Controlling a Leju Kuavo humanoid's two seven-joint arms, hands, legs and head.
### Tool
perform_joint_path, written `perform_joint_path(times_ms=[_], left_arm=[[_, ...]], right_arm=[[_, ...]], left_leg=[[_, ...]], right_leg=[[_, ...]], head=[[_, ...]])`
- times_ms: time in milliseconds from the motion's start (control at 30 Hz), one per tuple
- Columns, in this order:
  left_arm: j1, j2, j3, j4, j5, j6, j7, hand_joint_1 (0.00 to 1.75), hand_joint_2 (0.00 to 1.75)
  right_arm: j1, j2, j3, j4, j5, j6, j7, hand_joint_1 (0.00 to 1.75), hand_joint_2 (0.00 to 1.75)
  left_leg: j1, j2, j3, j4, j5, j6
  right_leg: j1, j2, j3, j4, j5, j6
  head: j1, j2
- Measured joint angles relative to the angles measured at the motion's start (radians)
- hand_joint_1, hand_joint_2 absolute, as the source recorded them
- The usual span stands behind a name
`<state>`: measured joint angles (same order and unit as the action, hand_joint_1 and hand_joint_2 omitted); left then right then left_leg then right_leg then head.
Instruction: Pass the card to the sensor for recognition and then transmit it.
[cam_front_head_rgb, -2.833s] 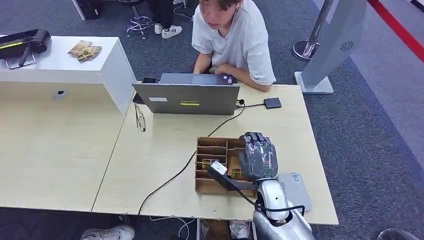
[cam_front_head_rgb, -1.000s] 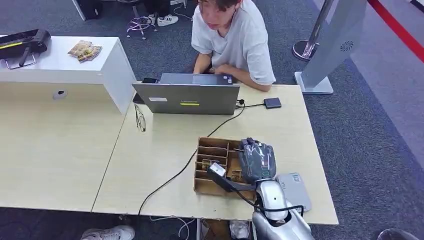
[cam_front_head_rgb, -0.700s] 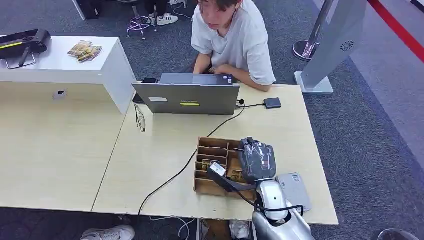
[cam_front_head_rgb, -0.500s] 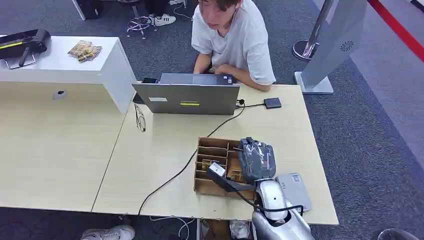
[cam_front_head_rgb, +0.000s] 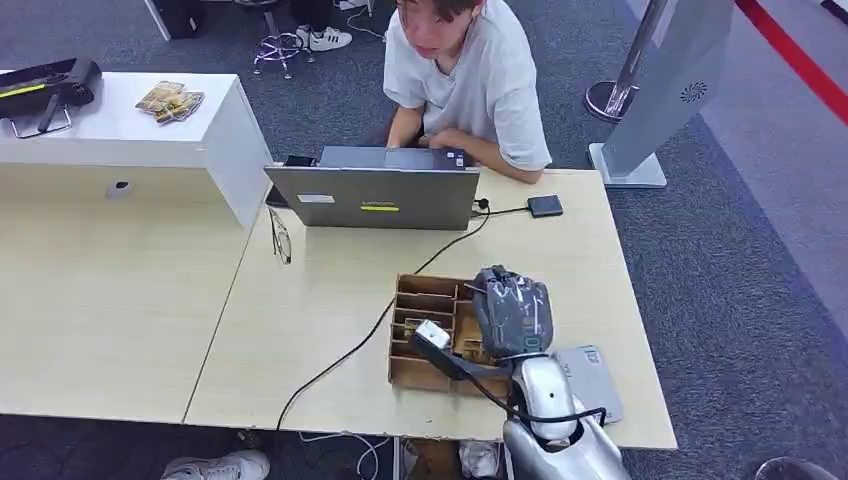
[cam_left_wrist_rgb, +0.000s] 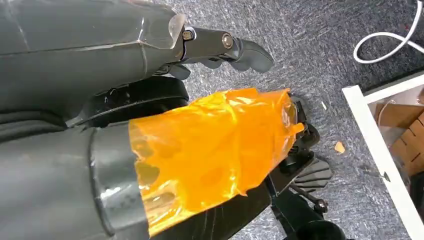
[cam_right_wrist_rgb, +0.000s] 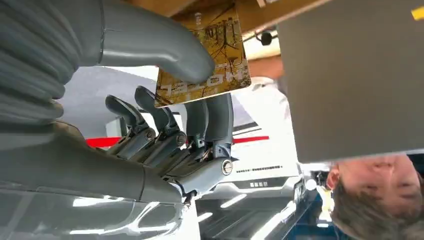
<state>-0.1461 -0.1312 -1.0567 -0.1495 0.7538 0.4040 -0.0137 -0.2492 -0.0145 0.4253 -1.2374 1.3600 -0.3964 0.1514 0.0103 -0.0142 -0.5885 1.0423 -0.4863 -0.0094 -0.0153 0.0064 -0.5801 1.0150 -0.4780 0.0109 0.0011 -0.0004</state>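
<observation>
Gold-brown patterned card (cam_right_wrist_rgb: 205, 62), grey laptop (cam_front_head_rgb: 372, 197), brown wooden organiser (cam_front_head_rgb: 425, 300).

The head view is evenly and brightly lit from overhead, sharp across the pale table (cam_front_head_rgb: 130, 300), with soft, short shadows under the laptop (cam_front_head_rgb: 375, 197). The left wrist view is clear on the grey carpet (cam_left_wrist_rgb: 320, 55), with glare on orange film (cam_left_wrist_rgb: 215, 150). The right wrist view is backlit: ceiling lights blow out white, and the card (cam_right_wrist_rgb: 205, 60) is slightly soft
</observation>
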Motion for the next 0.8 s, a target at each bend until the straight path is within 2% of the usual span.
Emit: perform_joint_path(times_ms=[167,333,400,433,800], left_arm=[[0.001,0.0,0.0,0.0,0.003,0.003,-0.002,0.0,0.0],[0.001,0.0,0.0,0.0,0.008,0.004,-0.007,0.0,0.0],[0.002,0.0,0.0,0.0,0.01,0.005,-0.012,0.0,0.0],[0.003,0.0,0.0,0.0,0.011,0.005,-0.013,0.0,0.0],[0.003,0.0,0.0,0.0,0.018,0.009,-0.015,0.0,0.0]], right_arm=[[0.0,-0.004,0.0,-0.031,0.001,-0.01,-0.007,1.59,1.75],[0.001,-0.006,0.0,-0.066,0.002,-0.011,-0.016,1.68,1.75],[0.001,-0.008,0.0,-0.079,0.003,-0.011,-0.016,1.62,1.75],[0.001,-0.008,0.001,-0.085,0.003,-0.011,-0.017,1.68,1.75],[0.001,-0.014,0.009,-0.15,0.005,-0.024,-0.029,1.66,1.75]], left_leg=[[0.0,0.0,0.0,0.0,0.0,0.0],[0.0,0.0,0.0,0.0,0.0,0.0],[0.0,0.0,0.0,0.0,0.0,0.0],[0.0,0.0,0.0,0.0,0.0,0.0],[0.0,0.0,0.0,0.0,0.0,0.0]], right_leg=[[0.0,0.0,0.0,0.0,0.0,0.0],[0.0,0.0,0.0,0.0,0.0,0.0],[0.0,0.0,0.0,0.0,0.0,0.0],[0.0,0.0,0.0,0.0,0.0,0.0],[0.0,0.0,0.0,0.0,0.0,0.0]], head=[[0.0,0.0],[0.0,0.0],[0.0,0.0],[0.0,0.0],[0.0,0.0]])
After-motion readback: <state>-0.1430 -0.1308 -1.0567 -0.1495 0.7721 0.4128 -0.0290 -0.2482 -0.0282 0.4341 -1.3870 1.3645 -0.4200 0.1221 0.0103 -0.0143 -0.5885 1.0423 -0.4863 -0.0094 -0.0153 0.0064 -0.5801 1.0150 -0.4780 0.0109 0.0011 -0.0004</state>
